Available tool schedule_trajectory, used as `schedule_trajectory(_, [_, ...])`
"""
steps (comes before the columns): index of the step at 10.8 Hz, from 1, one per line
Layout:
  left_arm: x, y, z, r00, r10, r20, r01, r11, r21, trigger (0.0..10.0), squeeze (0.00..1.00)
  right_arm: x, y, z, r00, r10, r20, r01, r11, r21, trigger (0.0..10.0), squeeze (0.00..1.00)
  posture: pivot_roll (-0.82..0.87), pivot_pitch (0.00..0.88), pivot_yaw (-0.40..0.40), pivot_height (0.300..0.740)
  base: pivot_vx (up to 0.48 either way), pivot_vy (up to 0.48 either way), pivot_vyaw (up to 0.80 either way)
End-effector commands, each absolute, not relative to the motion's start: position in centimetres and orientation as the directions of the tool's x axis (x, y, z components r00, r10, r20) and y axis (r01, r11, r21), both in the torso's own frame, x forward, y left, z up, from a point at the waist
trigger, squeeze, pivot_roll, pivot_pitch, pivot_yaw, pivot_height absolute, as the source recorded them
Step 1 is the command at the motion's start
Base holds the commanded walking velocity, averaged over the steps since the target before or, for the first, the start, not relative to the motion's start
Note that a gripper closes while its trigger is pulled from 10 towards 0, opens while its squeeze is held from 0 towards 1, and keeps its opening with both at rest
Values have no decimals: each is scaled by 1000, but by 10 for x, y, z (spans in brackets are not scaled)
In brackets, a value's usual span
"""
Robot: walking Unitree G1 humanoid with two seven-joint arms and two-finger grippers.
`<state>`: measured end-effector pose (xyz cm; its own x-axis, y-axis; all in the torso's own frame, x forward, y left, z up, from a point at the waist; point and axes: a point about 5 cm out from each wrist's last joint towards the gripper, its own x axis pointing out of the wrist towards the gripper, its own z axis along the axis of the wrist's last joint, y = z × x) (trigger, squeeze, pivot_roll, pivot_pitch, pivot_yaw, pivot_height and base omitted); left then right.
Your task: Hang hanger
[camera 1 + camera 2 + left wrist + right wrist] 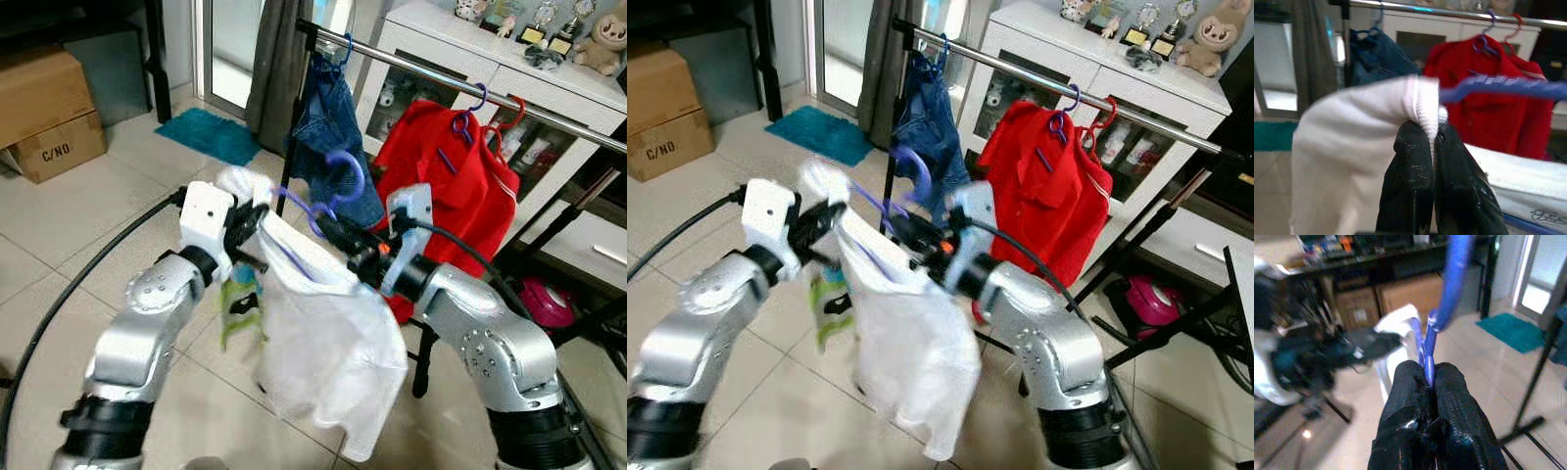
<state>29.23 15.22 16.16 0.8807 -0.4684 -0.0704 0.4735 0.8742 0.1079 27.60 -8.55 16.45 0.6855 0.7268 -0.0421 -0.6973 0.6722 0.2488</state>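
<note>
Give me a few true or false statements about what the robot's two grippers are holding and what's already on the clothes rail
1. The right gripper is shut on the purple hanger. True.
2. The left gripper is open and holds nothing. False: it is shut on a fold of the white garment.
3. The purple hanger's hook is already over the rail. False: the hook is in front of the rail, not on it.
4. A red garment hangs on the rail. True.
5. The denim garment lies on the floor. False: it hangs from the rail near its upright post.
</note>
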Motion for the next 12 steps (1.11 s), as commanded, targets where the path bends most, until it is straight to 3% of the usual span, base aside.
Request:
schedule_trajectory(1, [287,144,173,848,-529,-29,529,843,97,0,0,276,-95,157,704,705,-86,-680,704,207,0,0,24,0,-209,740,0,0,0])
schedule_trajectory(3, [282,163,198,843,-535,46,532,844,70,0,0,270,-104,149,656,745,-122,-723,666,183,0,0,25,0,-209,740,0,0,0])
schedule_trajectory(5, [296,213,221,951,-291,107,282,955,92,0,0,259,-112,153,558,825,-91,-806,565,175,0,0,29,0,-210,740,0,0,0])
schedule_trajectory(6, [299,228,223,966,-240,99,230,968,102,0,0,256,-114,154,530,844,-87,-827,537,165,0,0,28,0,-205,740,0,0,0])
schedule_trajectory(8, [299,219,212,962,-265,61,256,959,125,0,0,258,-113,160,529,847,-47,-831,528,172,0,0,22,0,-200,740,0,0,0])
schedule_trajectory(10, [301,220,226,955,-253,153,237,965,111,0,0,248,-112,150,464,879,-115,-860,477,179,0,0,22,0,-206,740,0,0,0])
schedule_trajectory(11, [301,228,241,947,-209,243,198,978,68,0,0,244,-116,135,439,868,-232,-870,475,133,0,0,23,0,-208,740,0,0,0])
schedule_trajectory(12, [301,228,241,947,-228,225,210,972,103,0,0,249,-118,131,480,839,-256,-846,520,117,0,0,23,0,-208,740,0,0,0])
